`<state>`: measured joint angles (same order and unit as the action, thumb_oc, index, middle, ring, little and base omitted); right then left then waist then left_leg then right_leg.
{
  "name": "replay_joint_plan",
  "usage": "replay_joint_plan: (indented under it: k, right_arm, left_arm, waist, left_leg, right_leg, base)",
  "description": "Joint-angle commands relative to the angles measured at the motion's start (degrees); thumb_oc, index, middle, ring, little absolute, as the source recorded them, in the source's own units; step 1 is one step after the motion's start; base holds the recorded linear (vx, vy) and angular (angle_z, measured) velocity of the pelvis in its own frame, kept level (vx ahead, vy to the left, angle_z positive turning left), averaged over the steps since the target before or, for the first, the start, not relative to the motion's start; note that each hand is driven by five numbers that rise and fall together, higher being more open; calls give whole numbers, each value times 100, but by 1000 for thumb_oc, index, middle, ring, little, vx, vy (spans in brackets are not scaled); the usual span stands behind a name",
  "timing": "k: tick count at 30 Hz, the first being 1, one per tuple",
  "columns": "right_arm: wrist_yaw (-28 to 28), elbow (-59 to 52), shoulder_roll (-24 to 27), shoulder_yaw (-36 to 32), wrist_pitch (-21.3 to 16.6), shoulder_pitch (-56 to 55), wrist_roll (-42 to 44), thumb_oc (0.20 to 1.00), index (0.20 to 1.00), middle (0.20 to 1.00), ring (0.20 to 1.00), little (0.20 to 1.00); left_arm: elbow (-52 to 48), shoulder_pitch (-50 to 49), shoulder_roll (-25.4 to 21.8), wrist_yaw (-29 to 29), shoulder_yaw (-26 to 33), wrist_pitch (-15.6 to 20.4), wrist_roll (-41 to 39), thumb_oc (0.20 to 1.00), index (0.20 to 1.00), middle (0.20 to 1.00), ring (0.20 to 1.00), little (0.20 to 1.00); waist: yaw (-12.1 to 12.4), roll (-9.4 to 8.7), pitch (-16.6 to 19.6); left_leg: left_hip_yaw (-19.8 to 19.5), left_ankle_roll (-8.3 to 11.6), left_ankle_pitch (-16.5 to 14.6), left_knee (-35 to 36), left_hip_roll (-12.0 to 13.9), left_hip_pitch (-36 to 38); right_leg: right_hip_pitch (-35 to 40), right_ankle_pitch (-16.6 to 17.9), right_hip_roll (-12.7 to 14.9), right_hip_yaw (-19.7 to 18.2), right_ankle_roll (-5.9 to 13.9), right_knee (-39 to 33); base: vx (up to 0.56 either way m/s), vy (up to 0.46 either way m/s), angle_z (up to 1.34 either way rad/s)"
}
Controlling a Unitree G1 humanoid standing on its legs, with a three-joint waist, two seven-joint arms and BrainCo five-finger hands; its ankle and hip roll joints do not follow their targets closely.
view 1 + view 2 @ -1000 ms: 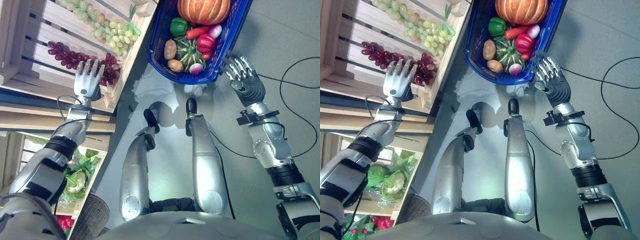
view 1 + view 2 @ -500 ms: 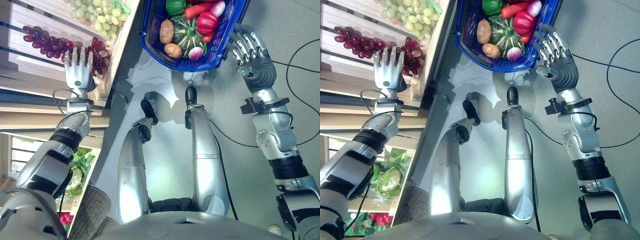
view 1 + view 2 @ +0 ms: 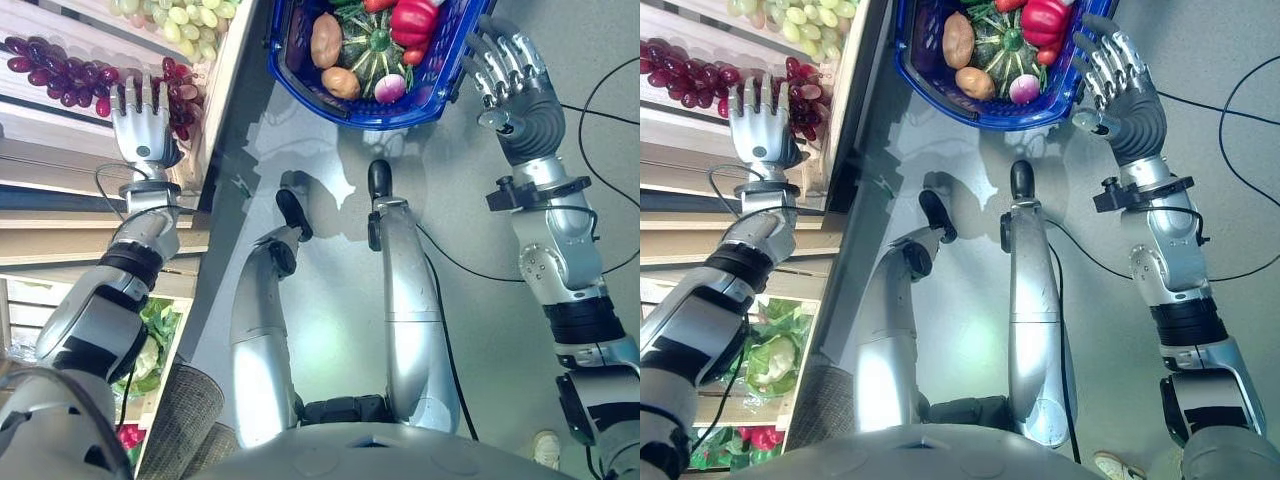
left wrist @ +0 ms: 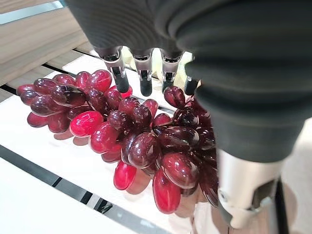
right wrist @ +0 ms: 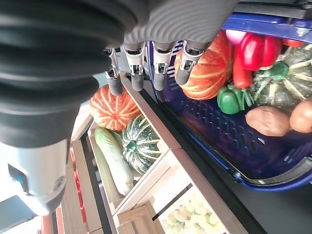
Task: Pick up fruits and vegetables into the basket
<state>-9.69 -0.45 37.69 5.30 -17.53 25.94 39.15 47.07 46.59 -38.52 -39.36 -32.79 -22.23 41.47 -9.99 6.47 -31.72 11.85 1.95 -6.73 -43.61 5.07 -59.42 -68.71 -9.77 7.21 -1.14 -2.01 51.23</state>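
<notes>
A: Left wrist view check. State of the left hand (image 4: 146,73)?

B: Fingers straight and spread, nothing gripped. The dark tips hang just above one bunch of red grapes (image 4: 141,141) lying on a pale slat of the wooden crate (image 3: 215,95). From the head cameras, the bunch sits against the crate's wall on the basket side, and the hand covers its near end.

A: Other contents of that crate?

B: One bunch of green grapes (image 3: 180,15) in the same compartment, beyond the red bunch. A lower shelf holds leafy greens (image 3: 765,350).

A: Basket status?

B: The blue plastic basket (image 3: 340,100) stands on the grey floor (image 3: 330,300) beside the crate's corner. Visible inside: one red bell pepper (image 3: 415,15), one dark green striped squash (image 3: 375,50), two potatoes (image 3: 327,40), one pink-white radish (image 3: 390,88). In the right wrist view it also holds one orange pumpkin (image 5: 209,63) and one green pepper (image 5: 229,100).

A: Right hand (image 3: 515,85)?

B: Open, fingers extended, empty. It is just beside the basket's right rim; contact cannot be confirmed.

A: Clearance?

B: A narrow strip of floor separates crate and basket. Open floor lies to the right of the basket. Past the basket, another crate holds one orange pumpkin (image 5: 112,109), one striped squash (image 5: 139,144) and a long pale green vegetable (image 5: 112,156).
</notes>
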Motion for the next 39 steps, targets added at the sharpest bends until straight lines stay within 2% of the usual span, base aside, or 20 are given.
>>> replay_joint_plan:
  k: [1, 10, 13, 20, 25, 27, 28, 29, 35, 39]
  right_arm:
    - [20, -701, 41, -43, -377, -145, -137, 1000, 1000, 1000, 1000, 1000]
    - [-15, -608, 206, 79, -340, 92, -113, 1000, 1000, 1000, 1000, 1000]
    - [-30, -557, 261, 114, -315, 185, -117, 1000, 1000, 1000, 1000, 1000]
    - [-89, -423, 386, 174, -233, 430, 54, 1000, 1000, 1000, 1000, 1000]
    - [-161, -333, 456, 234, -233, 544, 97, 1000, 1000, 1000, 1000, 1000]
    - [-186, -314, 492, 232, -223, 585, 144, 1000, 1000, 1000, 1000, 1000]
    - [-202, -301, 510, 239, -224, 614, 161, 1000, 1000, 1000, 1000, 1000]
    - [-190, -269, 511, 280, -225, 698, 154, 1000, 1000, 1000, 1000, 1000]
    - [-301, -247, 577, 268, -320, 726, 238, 1000, 1000, 1000, 1000, 1000]
    - [-437, -230, 595, 321, -308, 674, 150, 1000, 1000, 1000, 1000, 1000]
  left_arm:
    - [502, -158, -166, -179, 334, -238, -196, 1000, 1000, 1000, 1000, 1000]
    - [695, 153, -260, -102, 271, -430, -437, 1000, 1000, 1000, 1000, 1000]
    - [779, 249, -279, -46, 269, -468, -773, 1000, 1000, 1000, 1000, 1000]
    - [1233, 392, -246, 478, 272, -634, -1768, 1000, 1000, 1000, 1000, 1000]
    - [1501, 472, -219, 496, 202, -606, -1797, 1000, 1000, 1000, 1000, 1000]
    - [1556, 456, -216, 550, 198, -616, -1579, 1000, 1000, 1000, 1000, 1000]
    - [1584, 459, -213, 531, 176, -616, -1493, 275, 275, 275, 275, 275]
    - [1665, 587, -230, 576, 61, -574, -1426, 200, 200, 200, 200, 200]
    - [1637, 339, -181, 310, -97, -494, -1404, 200, 200, 200, 200, 200]
    - [1601, 233, -159, 12, 21, -38, -1857, 200, 200, 200, 200, 200]
  waist:
    - [-229, -93, 192]
    - [-226, -114, 192]
    - [-233, -105, 192]
    - [-251, -127, 192]
    - [-268, -151, 192]
    - [-266, -156, 192]
    - [-270, -160, 192]
    - [-279, -158, 192]
    - [-239, -117, 192]
    - [-212, -142, 192]
  left_leg:
    - [66, 30, -500, -356, -165, -261]
    - [16, 45, -521, -552, -168, -622]
    - [21, 53, -535, -613, -174, -721]
    - [9, 65, -548, -710, -168, -914]
    - [9, 74, -520, -708, -163, -988]
    - [4, 96, -503, -674, -163, -986]
    - [2, 104, -497, -660, -153, -988]
    - [-1, 85, -501, -628, -145, -979]
    - [-7, 143, -454, -337, -193, -859]
    - [-17, 167, -428, -242, -192, -775]
  right_leg:
    - [-50, -62, -223, 65, 407, 40]
    - [-406, -67, -271, 41, 401, 240]
    - [-516, -70, -272, 30, 403, 299]
    - [-706, -64, -302, 10, 417, 373]
    - [-783, -55, -328, 11, 412, 386]
    - [-782, -39, -334, 13, 417, 352]
    - [-789, -41, -336, 6, 420, 352]
    - [-795, -68, -344, 5, 427, 369]
    - [-681, -14, -330, 30, 455, 54]
    - [-569, -19, -330, 62, 451, -47]
  base:
    - [0, 0, 0]
    - [6, 8, 0]
    - [5, 26, -2]
    - [-4, 27, -5]
    - [-4, 13, -3]
    - [-19, 18, -4]
    - [-27, 19, -4]
    - [-37, 17, -4]
    - [-51, 6, -8]
    - [-20, -12, 1]
